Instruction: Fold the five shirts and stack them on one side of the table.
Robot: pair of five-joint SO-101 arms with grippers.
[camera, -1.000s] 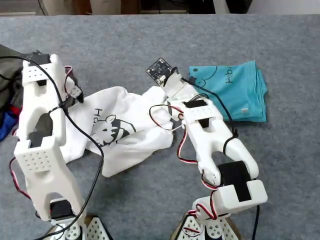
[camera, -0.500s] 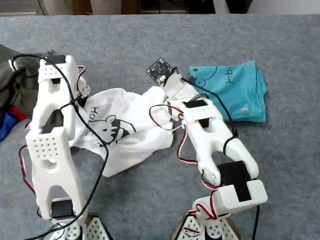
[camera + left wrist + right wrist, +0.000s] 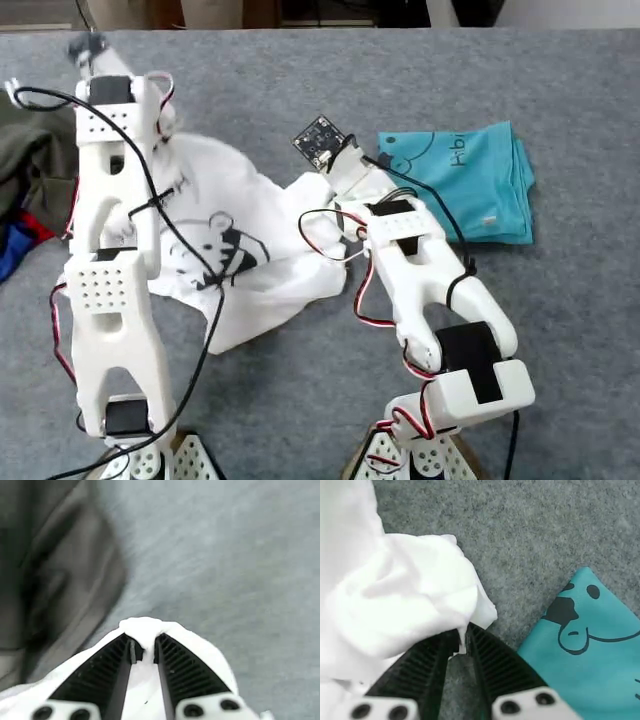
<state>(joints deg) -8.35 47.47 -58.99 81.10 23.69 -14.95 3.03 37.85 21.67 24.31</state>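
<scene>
We are seeing the white shirt point(image 3: 250, 250) lying crumpled in the middle of the table point(image 3: 560, 330), with bare room opening on the far side and near right. Dark clothes point(image 3: 25, 180) are crowding the left edge. The left jaws are pinching the shirt's far-left bunch. The right jaws are clamping its right edge, just beside the folded teal shirt point(image 3: 465, 185).
</scene>
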